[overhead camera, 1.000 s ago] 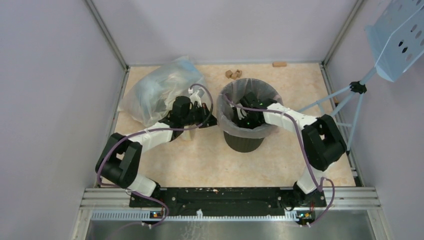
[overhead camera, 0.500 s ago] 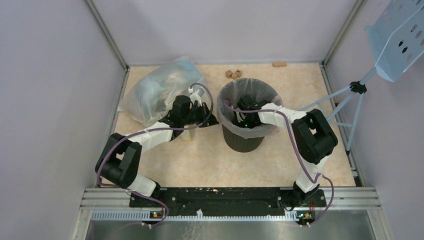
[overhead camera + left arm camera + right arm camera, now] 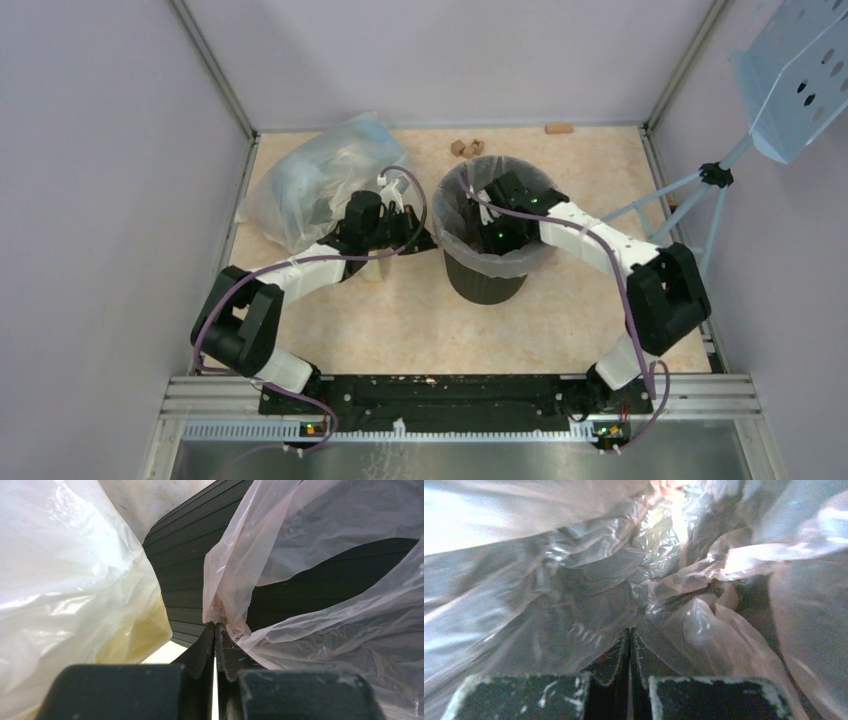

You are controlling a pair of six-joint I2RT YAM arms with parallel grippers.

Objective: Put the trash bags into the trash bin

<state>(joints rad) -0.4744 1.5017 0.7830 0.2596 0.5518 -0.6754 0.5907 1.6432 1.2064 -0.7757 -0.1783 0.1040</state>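
Plastic film, thin and crinkly and pale pink, is what you look through nearly everywhere: the trash bag (image 3: 500, 262) sits inside the trash bin (image 3: 487, 287) with its top edge folded out over the smooth round rim. The bin is black, with straight ribs running down its sides, and it stands near the middle of the speckled tan table (image 3: 400, 320). Your left gripper (image 3: 216, 627) is pinched tight on a bunched fold of the pink film, just outside the bin's left rim, with the ribbed wall right behind it. Your right gripper (image 3: 629, 632) reaches down inside the bin, and its two fingers are pressed together with only a thin line between them. You cannot tell whether any film is caught there, because shiny wrinkled plastic fills that whole view and hides the bottom of the bin. At the back left of the table lies a big clear bag (image 3: 310, 180), puffy and stuffed. You cannot make out what is in it, and the left wrist view shows only a whitish, yellowish bulge of it.
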